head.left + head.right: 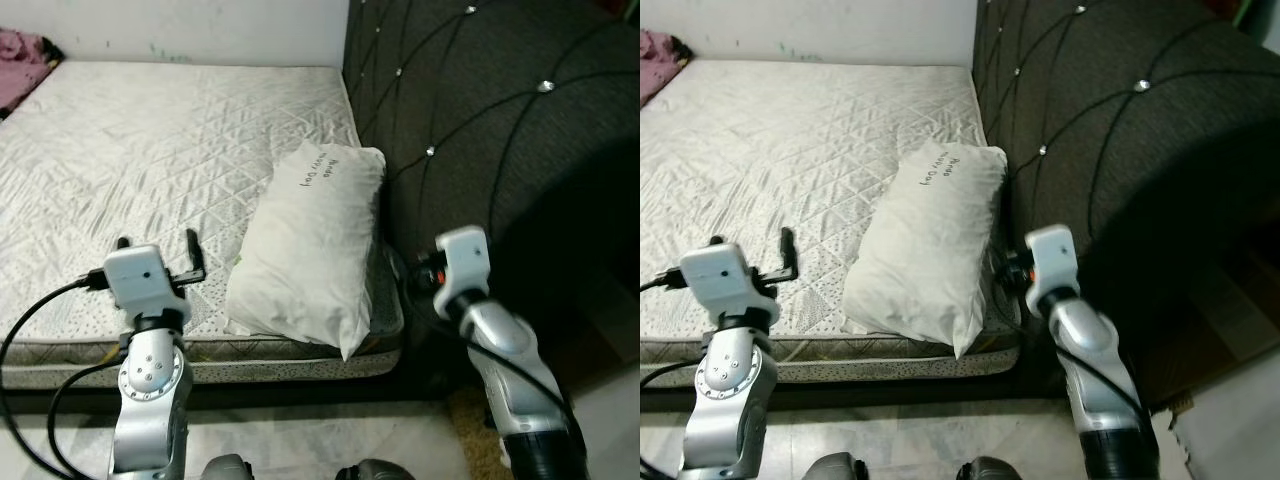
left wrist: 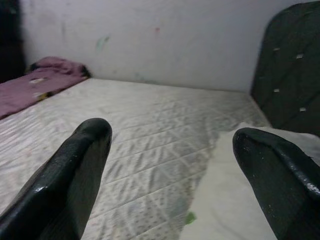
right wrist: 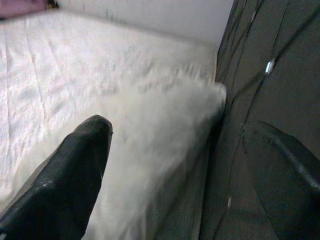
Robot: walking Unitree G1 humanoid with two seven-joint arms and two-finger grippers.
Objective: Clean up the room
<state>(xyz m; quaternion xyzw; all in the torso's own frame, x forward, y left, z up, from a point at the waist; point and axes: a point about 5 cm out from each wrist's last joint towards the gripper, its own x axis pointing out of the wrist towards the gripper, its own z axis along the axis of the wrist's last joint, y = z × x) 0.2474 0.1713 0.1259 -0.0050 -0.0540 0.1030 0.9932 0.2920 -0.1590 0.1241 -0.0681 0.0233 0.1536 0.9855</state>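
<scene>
A white pillow [image 1: 312, 250] with black writing lies on the right side of the quilted white mattress [image 1: 150, 140], close to the dark tufted headboard [image 1: 500, 120]. My left gripper [image 1: 158, 245] hovers over the mattress's front edge, left of the pillow. It is open and empty, as the left wrist view confirms [image 2: 172, 135]. My right gripper [image 3: 177, 130] sits low between the pillow's right side and the headboard, also open with nothing between its fingers. In the eye views its wrist block [image 1: 460, 260] hides the fingers.
A pink-purple cloth [image 1: 20, 50] lies at the bed's far left corner, near the white wall [image 2: 150, 40]. The mattress's front edge [image 1: 250, 365] runs just before my arms, with pale tiled floor [image 1: 330, 440] below. The headboard fills the right side.
</scene>
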